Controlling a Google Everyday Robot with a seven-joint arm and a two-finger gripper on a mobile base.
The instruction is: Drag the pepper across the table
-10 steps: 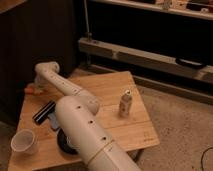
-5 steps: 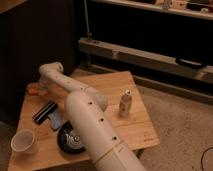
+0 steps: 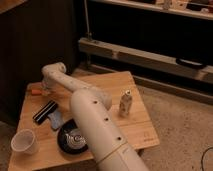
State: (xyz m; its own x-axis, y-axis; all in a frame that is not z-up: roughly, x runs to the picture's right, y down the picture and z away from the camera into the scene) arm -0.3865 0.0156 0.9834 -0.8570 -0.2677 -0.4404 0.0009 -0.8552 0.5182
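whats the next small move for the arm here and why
Probably keep dragging the gripped pepper across the table. The gripper sits at the table's far left corner, holding the orange pepper, and the pepper lies near the edge.

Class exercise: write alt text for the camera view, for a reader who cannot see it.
A white robot arm reaches across a low wooden table, its gripper at the far left edge holding a small orange pepper. Also on the table: a black brush, black bowl, white cup and small bottle.

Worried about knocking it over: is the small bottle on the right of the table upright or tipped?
Upright: the small pale bottle stands on its base on the light wooden table, cap up. The gripper is far left.
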